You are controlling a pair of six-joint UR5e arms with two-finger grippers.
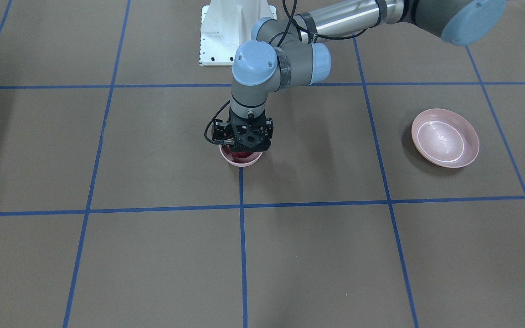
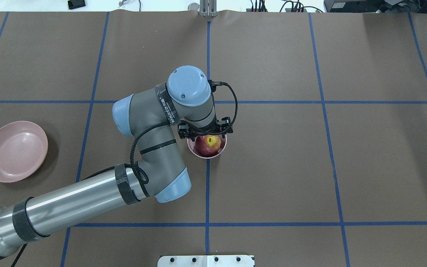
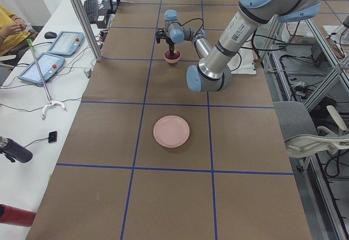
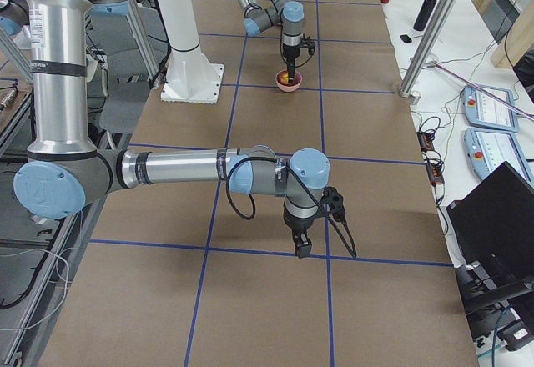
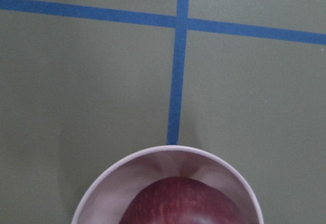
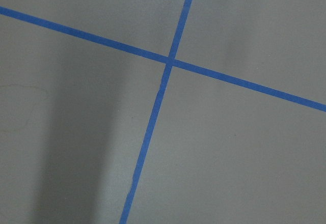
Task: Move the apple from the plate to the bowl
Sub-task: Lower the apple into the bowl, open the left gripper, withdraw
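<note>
**Desk:** Where's the apple?

**Me:** I see the apple (image 2: pixel 209 145) sitting inside the bowl (image 2: pixel 195 154), yellow dimple up and filling most of it. The plate (image 2: pixel 14 152) is well apart from the bowl, off to the robot's left, and holds nothing.

**Desk:** Grippers?

**Me:** My left gripper (image 2: pixel 206 133) hangs directly over the bowl, low on the apple. Its fingers are hidden, so I can't tell whether it's clamped on the fruit or spread clear of it. The right gripper (image 4: pixel 302 246) is far from the bowl and I only get it side-on, so I can't tell there either.

**Desk:** Risks?

**Me:** The fit is tight. If a finger is wedged between apple and wall when I lift, I reckon the bowl could rise or tip, and the apple would roll out.
</note>
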